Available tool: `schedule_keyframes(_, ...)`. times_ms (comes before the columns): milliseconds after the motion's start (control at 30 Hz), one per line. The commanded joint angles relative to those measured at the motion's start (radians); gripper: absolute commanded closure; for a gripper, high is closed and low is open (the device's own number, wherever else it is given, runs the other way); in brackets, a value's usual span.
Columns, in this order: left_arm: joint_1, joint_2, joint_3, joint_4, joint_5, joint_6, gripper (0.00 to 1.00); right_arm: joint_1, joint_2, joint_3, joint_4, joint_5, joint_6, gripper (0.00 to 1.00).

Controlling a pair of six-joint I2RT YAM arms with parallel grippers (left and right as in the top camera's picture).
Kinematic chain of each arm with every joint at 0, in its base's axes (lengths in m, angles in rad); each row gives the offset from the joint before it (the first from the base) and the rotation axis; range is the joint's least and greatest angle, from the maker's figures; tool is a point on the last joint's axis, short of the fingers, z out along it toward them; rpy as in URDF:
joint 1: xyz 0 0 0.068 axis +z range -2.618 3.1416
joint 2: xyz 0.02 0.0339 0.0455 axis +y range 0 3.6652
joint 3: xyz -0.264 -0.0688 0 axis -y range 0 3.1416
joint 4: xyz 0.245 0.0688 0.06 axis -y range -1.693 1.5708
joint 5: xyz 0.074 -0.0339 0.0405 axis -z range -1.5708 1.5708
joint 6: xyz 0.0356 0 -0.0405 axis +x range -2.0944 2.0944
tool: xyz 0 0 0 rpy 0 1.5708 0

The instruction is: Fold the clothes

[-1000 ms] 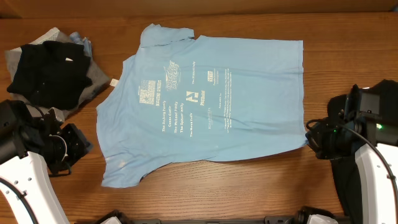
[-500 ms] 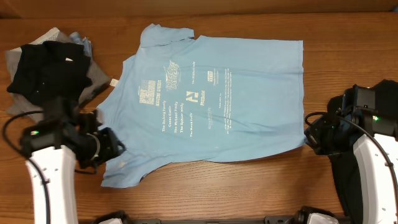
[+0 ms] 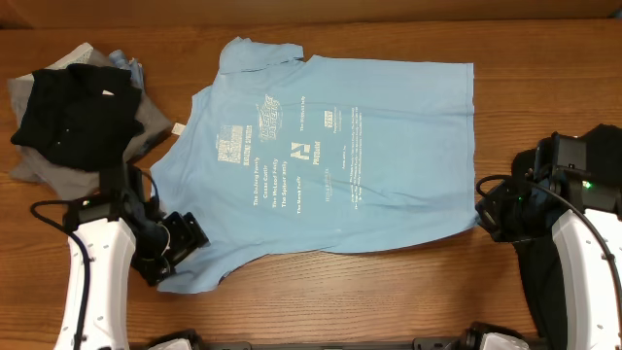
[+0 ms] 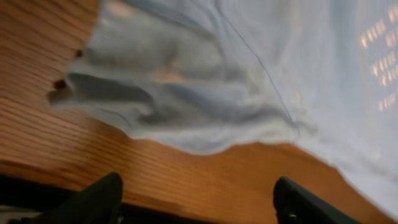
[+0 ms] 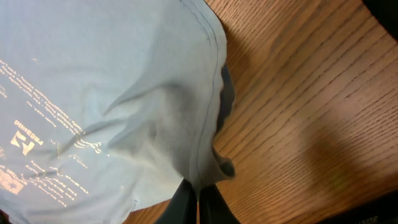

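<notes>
Light blue T-shirt (image 3: 389, 126): blocks and short lines of small white print (image 3: 279, 190) across it, only partly readable from overhead. The right wrist view shows the same print skewed and blurred, with no word legible.

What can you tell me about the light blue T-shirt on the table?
The T-shirt is soft light blue cloth with small white print across its middle. It lies spread flat on the wooden table, neck to the left in the overhead view, hem to the right, one sleeve wrinkled at the bottom left. The right gripper is shut on a hem corner, bunching it. The left gripper stands open at the wrinkled sleeve; contact is unclear.
</notes>
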Motion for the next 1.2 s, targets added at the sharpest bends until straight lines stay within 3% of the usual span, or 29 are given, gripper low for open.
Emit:
schedule_keyframes(0, 0.070, 0.030, -0.005, 0.031, -0.084, -0.052, 0.14, -0.002, -0.003, 0.012, 0.001, -0.003, -0.023, 0.96)
schedule_keyframes(133, 0.157, 0.087, -0.005, 0.046, -0.064, 0.036, 0.11, -0.002, -0.003, 0.012, -0.002, -0.003, -0.023, 0.96)
schedule_keyframes(267, 0.216, 0.160, -0.006, 0.048, -0.039, 0.047, 0.07, -0.002, -0.003, 0.012, -0.001, -0.003, -0.023, 0.96)
schedule_keyframes(433, 0.243, 0.245, -0.006, 0.072, -0.014, 0.052, 0.26, -0.002, -0.003, 0.012, 0.003, -0.003, -0.022, 0.96)
schedule_keyframes(567, 0.241, 0.294, -0.006, 0.098, -0.023, 0.075, 0.30, -0.002, -0.003, 0.012, 0.003, -0.003, -0.022, 0.96)
schedule_keyframes(700, 0.242, 0.322, -0.006, 0.112, -0.151, 0.074, 0.24, -0.002, -0.003, 0.012, 0.005, -0.003, -0.022, 0.96)
schedule_keyframes(800, 0.243, 0.333, -0.006, 0.108, -0.147, 0.103, 0.22, -0.002, -0.003, 0.012, 0.005, -0.003, -0.022, 0.96)
schedule_keyframes(933, 0.242, 0.347, -0.010, 0.109, -0.124, 0.130, 0.29, -0.002, -0.003, 0.012, 0.007, -0.003, -0.022, 0.95)
schedule_keyframes(1033, 0.242, 0.364, -0.026, 0.125, -0.129, 0.130, 0.43, -0.002, -0.003, 0.012, 0.010, -0.002, -0.022, 0.95)
schedule_keyframes(1133, 0.241, 0.381, -0.069, 0.167, -0.126, 0.130, 0.45, -0.002, -0.003, 0.012, 0.013, 0.010, -0.022, 0.95)
schedule_keyframes(1167, 0.241, 0.388, -0.074, 0.171, -0.108, 0.131, 0.50, -0.002, -0.003, 0.012, 0.013, 0.014, -0.022, 0.95)
